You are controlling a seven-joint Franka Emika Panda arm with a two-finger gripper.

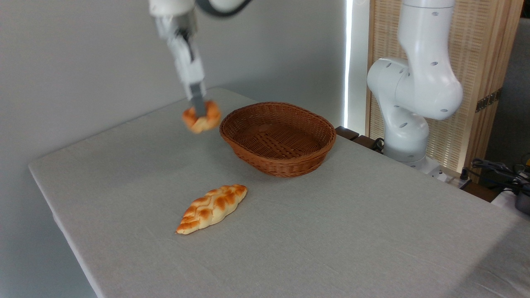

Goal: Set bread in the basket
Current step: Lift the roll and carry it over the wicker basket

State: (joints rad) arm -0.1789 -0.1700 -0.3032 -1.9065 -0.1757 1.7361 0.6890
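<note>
Jaws of the gripper closed on the bread, held in the air clear of the desk, just left of the basket. Bun round, no clear long axis; lobed top appears upward, blurred. Pickup done; carry over the rim and release remain. Basket empty.

Braided loaf lying on grey-clothed table, slatted wooden screen behind

Soft, even light filled the scene, with a glaring white vertical strip of light beside the slatted wooden screen. The small round orange-golden bun and the white two-finger gripper were motion-blurred; the oval brown wicker basket stayed sharp, casting faint shadow.
</note>
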